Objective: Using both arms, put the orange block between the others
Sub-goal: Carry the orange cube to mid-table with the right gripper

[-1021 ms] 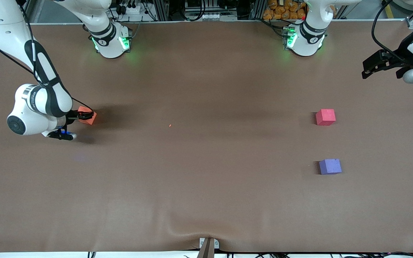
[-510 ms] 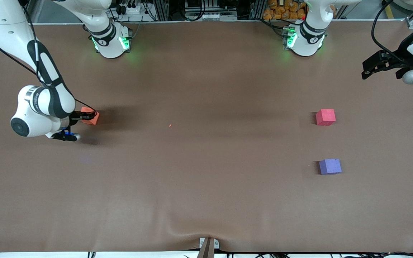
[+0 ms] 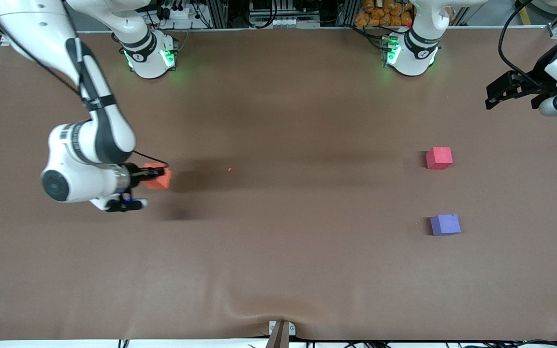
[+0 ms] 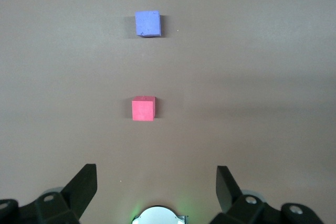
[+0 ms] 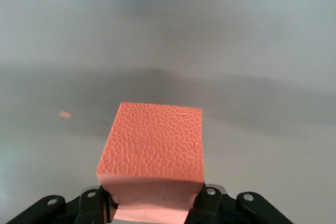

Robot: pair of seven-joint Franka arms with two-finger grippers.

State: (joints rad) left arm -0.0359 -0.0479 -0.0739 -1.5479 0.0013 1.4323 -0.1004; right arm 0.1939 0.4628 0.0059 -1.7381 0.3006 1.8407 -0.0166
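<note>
Front view, carried block: the orange block (image 3: 157,177) sat clamped in the right gripper (image 3: 155,175), lifted over the table (image 3: 278,270) toward the right arm's end, with its shadow on the brown surface just below it.
Front view, goal: the pinkish-red cube (image 3: 439,158) and the purple cube (image 3: 445,224) lay well apart from the carried block, toward the left arm's end; the purple one was nearer the front camera, with bare table between the two.
Front view, key relation: the gap between those cubes lay straight across the table from the right gripper, and the left arm was much the nearer to it, so a handover midway looked likely.
Front view, waiting arm: the left gripper (image 3: 505,91) hung high over the table at its own end, holding nothing.
Front view, stray mark: a tiny orange speck (image 3: 229,169) lay on the table just past the carried block.
Left wrist view, hand: the left gripper (image 4: 156,184) stood wide open and empty, its two dark fingers far apart.
Left wrist view, targets: the pinkish-red cube (image 4: 143,108) and the purple cube (image 4: 148,23) lined up ahead of it, a clear space between them.
Right wrist view, grip: the right gripper (image 5: 155,203) was closed on the orange block (image 5: 153,153), pinching its lower sides; the pebbled top face showed fully.
</note>
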